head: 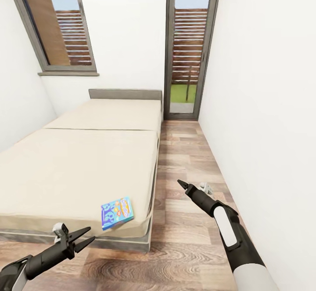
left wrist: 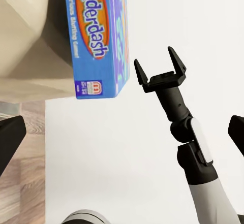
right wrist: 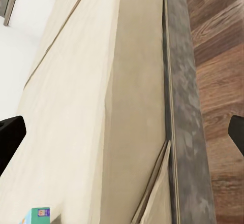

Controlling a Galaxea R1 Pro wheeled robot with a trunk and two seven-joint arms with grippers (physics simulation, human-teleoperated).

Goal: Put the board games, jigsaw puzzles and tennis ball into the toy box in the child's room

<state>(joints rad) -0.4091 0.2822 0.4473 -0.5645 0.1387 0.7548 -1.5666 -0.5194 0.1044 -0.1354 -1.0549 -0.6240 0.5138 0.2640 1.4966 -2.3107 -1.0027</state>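
Note:
A blue board game [head: 117, 212] with a cartoon cover lies flat on the bed [head: 79, 163], near the mattress corner closest to me on the right. My left gripper [head: 91, 233] hangs open and empty just short of the bed's foot, to the left of the box. In the left wrist view the box [left wrist: 96, 36] reads "Balderdash". My right gripper [head: 182, 183] is open and empty over the floor to the right of the bed; it also appears as the right gripper [left wrist: 156, 64] in the left wrist view. A corner of the box [right wrist: 40, 215] shows in the right wrist view. The toy box, table, jigsaw puzzles and tennis ball are out of view.
A strip of wood floor [head: 188, 163] runs between the bed's grey frame [head: 151, 220] and the white wall [head: 263, 106] on the right. A glass door [head: 188, 49] stands at the far end, and a dark-framed window [head: 57, 23] sits above the bed's left side.

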